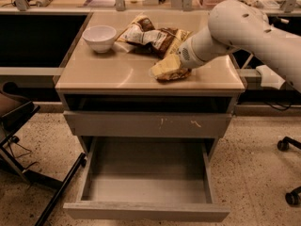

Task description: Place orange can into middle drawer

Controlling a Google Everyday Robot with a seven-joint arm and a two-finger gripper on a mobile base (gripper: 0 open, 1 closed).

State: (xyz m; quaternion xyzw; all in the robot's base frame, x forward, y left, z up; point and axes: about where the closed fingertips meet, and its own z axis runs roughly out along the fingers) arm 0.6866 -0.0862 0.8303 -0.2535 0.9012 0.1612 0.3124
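The desk (108,74) fills the middle of the view, and its tan top carries everything. The white robot arm (244,29) reaches in from the upper right, down to the top's right front part. Under the top, the middle drawer (146,212) stands pulled out toward the camera with its grey floor showing. Above it, a closed drawer front (141,124) bears small white scratch marks. Crinkled brown-and-white snack bags (150,34) lie at the back of the top, and a white bowl (99,37) sits apart on their left. The orange can (164,69), brown and orange here, lies just in front of the bags. The gripper (184,60) is right over the can. It is spread, not clamped.
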